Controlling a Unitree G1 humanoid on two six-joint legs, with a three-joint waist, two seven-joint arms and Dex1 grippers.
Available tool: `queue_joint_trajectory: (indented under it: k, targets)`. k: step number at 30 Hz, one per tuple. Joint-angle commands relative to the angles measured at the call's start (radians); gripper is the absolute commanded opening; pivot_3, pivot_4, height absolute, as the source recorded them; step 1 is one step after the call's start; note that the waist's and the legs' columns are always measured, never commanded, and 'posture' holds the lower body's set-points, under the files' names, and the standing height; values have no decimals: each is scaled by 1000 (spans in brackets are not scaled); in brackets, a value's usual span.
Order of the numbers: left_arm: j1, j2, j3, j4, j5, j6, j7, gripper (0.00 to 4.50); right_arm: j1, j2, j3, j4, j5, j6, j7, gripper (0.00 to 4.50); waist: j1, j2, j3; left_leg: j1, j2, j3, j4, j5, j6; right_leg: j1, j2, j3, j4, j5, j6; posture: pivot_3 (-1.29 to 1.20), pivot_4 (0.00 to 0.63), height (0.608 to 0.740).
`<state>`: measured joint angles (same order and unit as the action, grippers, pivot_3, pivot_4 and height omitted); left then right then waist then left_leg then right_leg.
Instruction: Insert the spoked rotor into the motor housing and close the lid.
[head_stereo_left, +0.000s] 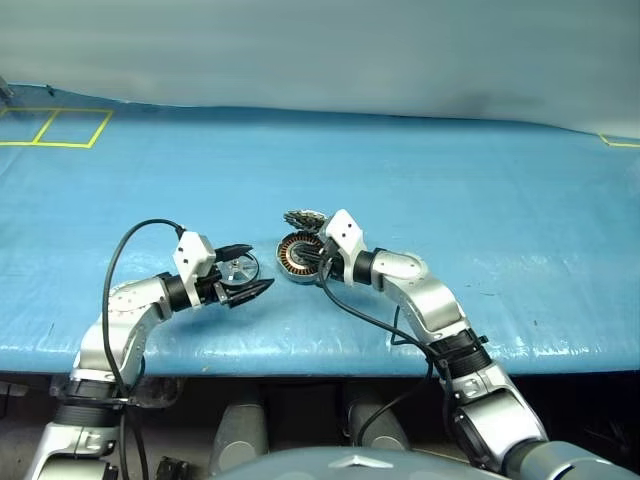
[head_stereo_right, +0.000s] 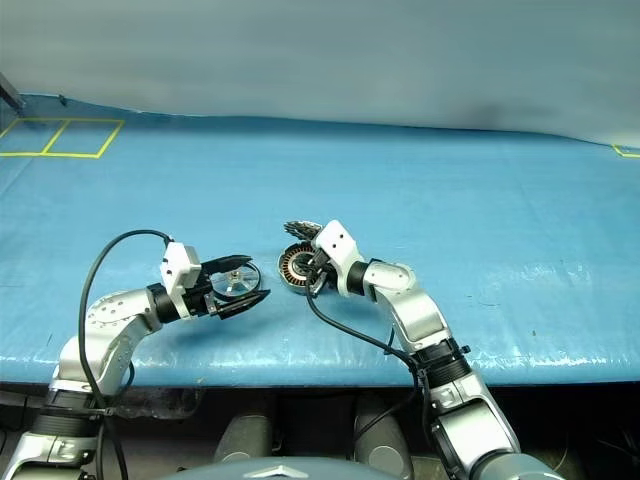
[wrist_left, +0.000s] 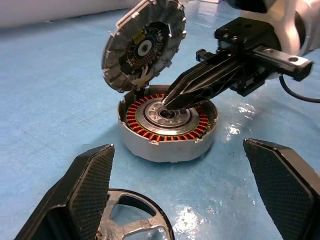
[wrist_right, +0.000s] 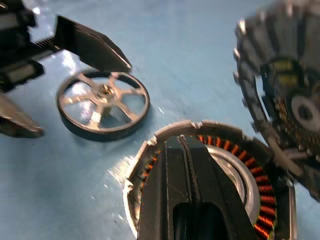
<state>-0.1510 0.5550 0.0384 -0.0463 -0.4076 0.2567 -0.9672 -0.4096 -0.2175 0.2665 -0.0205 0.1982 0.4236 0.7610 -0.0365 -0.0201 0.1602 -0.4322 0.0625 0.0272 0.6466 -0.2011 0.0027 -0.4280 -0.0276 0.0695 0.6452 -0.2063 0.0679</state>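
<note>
Nearest the head camera, at about 7 o'clock in the scene, the left gripper (head_stereo_left: 248, 270) has its two black fingers spread wide, holding nothing. The spoked rotor (wrist_right: 103, 111), a black ring with silver spokes to a hub, lies flat on the blue table cover (head_stereo_left: 420, 190) between those spread fingers; whether either finger touches its rim cannot be told from these views.

Just beside the rotor, toward 3 o'clock, stands the motor housing (wrist_left: 167, 135), a squat silver casing showing its ring of copper-coloured windings and a dark centre. The lid (wrist_left: 145, 45) is raised on edge at the housing's far rim, at about 12 o'clock from it, its slotted face and pale hub turned toward the robot. It appears joined to the housing at its lower edge.

The right gripper (wrist_left: 167, 102) reaches in from about 4 o'clock. Its fingers are pressed together, with nothing seen between them, and their tips point into the open housing over the dark centre. The right wrist view shows the closed fingers lying across the near rim of the housing, over the windings.
</note>
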Motion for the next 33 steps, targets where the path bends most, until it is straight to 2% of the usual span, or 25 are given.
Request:
queue_joint_trajectory:
  k: [1,10,14,19,23,29,33]
  targets:
    - [-24,25,36,21,1,-17,-1,4500,46,-19,-12,-111,62,-10,46,22,0,0,0,0,0,0,0,0,0,0,0,0,0,0,0,0,150,740]
    - [-71,67,55,96,-15,10,-47,4500,178,-78,10,-242,106,29,59,22,0,0,0,0,0,0,0,0,0,0,0,0,0,0,0,0,150,740]
    - [-111,95,27,137,37,-2,-52,4500,207,-80,19,-252,99,32,38,22,-1,-1,0,0,0,0,0,0,0,0,0,0,0,0,0,0,150,740]
    - [-168,169,-27,132,63,53,-130,4500,210,-76,33,-247,90,27,17,22,0,-1,0,0,0,0,0,0,0,0,0,0,0,0,0,0,150,740]
    - [-227,264,-104,121,115,73,-230,4500,207,-73,43,-244,88,24,10,22,0,-1,0,0,0,0,0,0,0,-1,0,0,0,0,0,0,150,740]
    - [-444,354,-219,183,259,-16,-355,4500,198,-79,53,-235,88,24,17,22,6,-2,1,-1,0,1,1,0,0,-1,0,0,-1,0,-1,0,150,740]
    - [-641,363,-323,260,384,-81,-441,4500,187,-92,57,-235,94,32,30,22,10,-3,1,-2,0,1,1,0,0,-2,0,0,-1,-1,-1,0,150,740]
